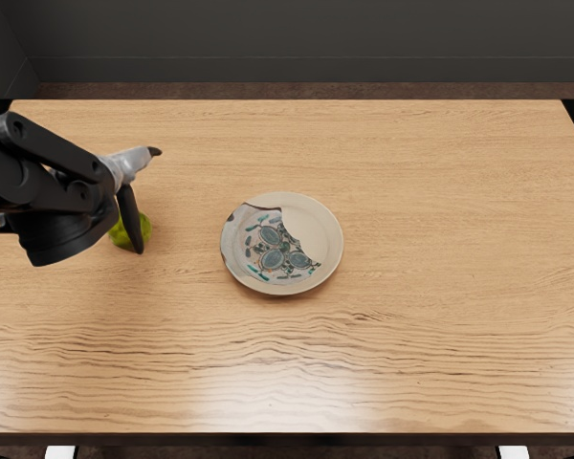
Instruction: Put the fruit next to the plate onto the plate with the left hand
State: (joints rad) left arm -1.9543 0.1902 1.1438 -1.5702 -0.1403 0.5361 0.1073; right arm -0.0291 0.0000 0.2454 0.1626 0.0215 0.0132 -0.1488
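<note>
Green fruit [147, 228] on tabletop [411, 172], just left of plate [331, 229]. Left hand [124, 189] over it, fingers spread, nothing gripped yet; looks poised for grasp.

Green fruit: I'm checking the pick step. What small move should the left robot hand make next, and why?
Probably secure the grasp on the green fruit before lifting. The left robot hand is right over it, partly hiding it, and it lies on the table left of the plate, apart from it. The grip is open.
</note>
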